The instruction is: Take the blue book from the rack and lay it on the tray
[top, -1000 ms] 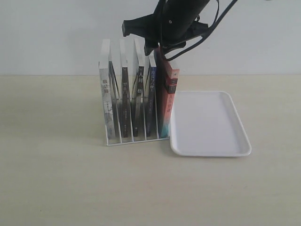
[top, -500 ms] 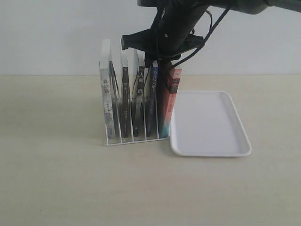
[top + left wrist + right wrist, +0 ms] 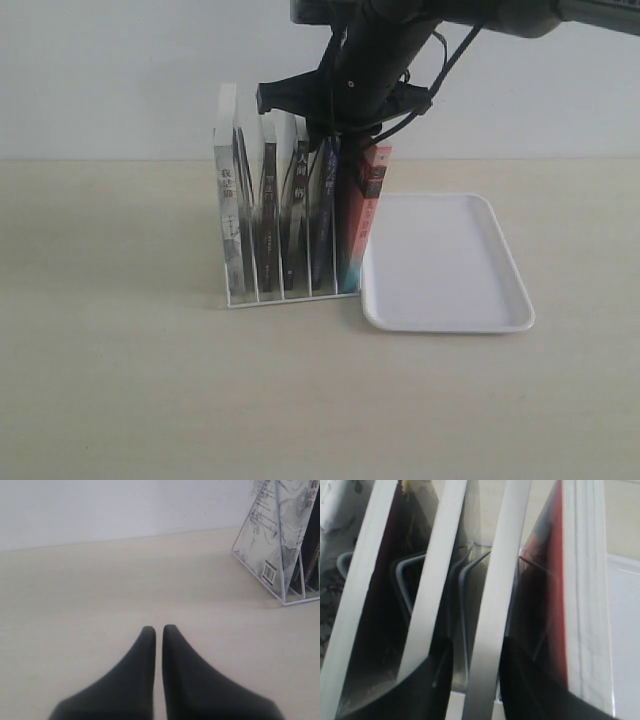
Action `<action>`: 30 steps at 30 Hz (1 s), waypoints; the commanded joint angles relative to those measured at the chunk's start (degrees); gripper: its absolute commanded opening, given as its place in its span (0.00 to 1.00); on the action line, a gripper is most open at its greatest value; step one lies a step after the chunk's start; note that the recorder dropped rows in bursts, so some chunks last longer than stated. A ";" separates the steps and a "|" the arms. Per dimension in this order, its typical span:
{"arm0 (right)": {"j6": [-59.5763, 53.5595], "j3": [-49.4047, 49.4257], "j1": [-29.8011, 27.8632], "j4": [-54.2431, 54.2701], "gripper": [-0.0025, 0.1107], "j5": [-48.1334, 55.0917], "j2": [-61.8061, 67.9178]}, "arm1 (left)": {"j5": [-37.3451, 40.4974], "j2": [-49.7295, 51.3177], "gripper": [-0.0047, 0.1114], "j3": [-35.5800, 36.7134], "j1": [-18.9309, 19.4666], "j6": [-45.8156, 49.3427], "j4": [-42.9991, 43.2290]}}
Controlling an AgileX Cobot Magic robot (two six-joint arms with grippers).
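Note:
The white wire rack [image 3: 290,297] holds several upright books. The blue book [image 3: 323,215] stands in the second slot from the right, its dark blue spine facing the exterior camera. My right gripper [image 3: 330,138] has come down from above onto its top. In the right wrist view the gripper [image 3: 475,647] is open, one dark finger [image 3: 432,680] on each side of the blue book's pale page edge [image 3: 492,605], with a gap on one side. The white tray [image 3: 445,260] lies flat just right of the rack. My left gripper [image 3: 158,628] is shut on nothing, low over bare table.
A red-and-teal spined book [image 3: 358,220] leans in the rightmost slot, against the tray's side of the rack. Black-spined books [image 3: 268,215] and a white-spined one [image 3: 228,215] fill the other slots. The left wrist view shows the rack's end [image 3: 280,545].
The right arm has dropped lower over the rack, bringing its fingers down around the top of the blue book. The books' tops have tilted slightly to the right; the tray has not moved.

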 commanded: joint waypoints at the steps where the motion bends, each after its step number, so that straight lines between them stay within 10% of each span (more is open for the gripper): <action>1: 0.13 -0.37 -0.11 -0.68 0.31 1.66 1.28 | -0.73 -0.18 0.08 -0.19 0.11 0.22 -0.14; 6: 0.13 -0.37 -0.11 -0.31 0.03 1.55 1.14 | -0.73 -0.18 0.08 -0.19 0.11 0.22 -0.14; 30: -2.69 -20.82 -0.11 -0.96 0.02 13.31 -4.05 | -0.73 -0.18 0.08 -0.19 0.11 0.22 -0.14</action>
